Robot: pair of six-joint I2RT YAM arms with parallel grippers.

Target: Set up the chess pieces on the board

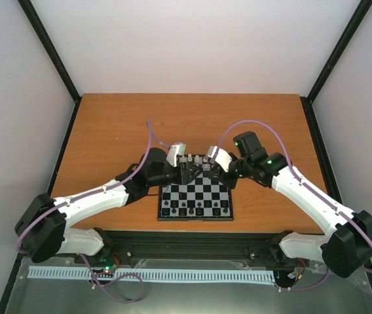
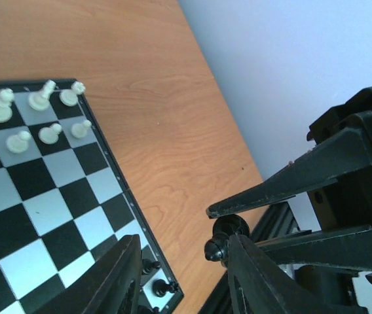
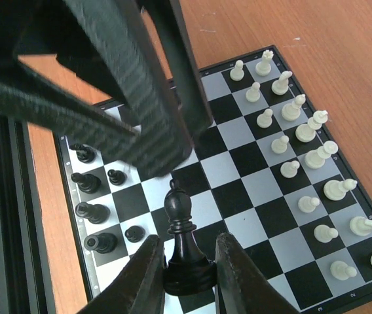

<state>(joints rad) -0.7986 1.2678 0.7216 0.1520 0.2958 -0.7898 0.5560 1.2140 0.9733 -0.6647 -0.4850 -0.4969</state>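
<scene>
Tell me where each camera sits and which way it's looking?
Top: above and behind, looking down on the board; left arm, right arm show.
Left wrist: on that wrist, facing a board corner with white pieces; left gripper shows.
Right wrist: on that wrist, looking down the board; right gripper holds a black bishop.
Both wrist views share that bishop.

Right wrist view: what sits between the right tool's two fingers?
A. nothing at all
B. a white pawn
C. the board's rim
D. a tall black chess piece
D: the right tool is closed on a tall black chess piece over the board, while the white pieces stand in two rows along one edge.
</scene>
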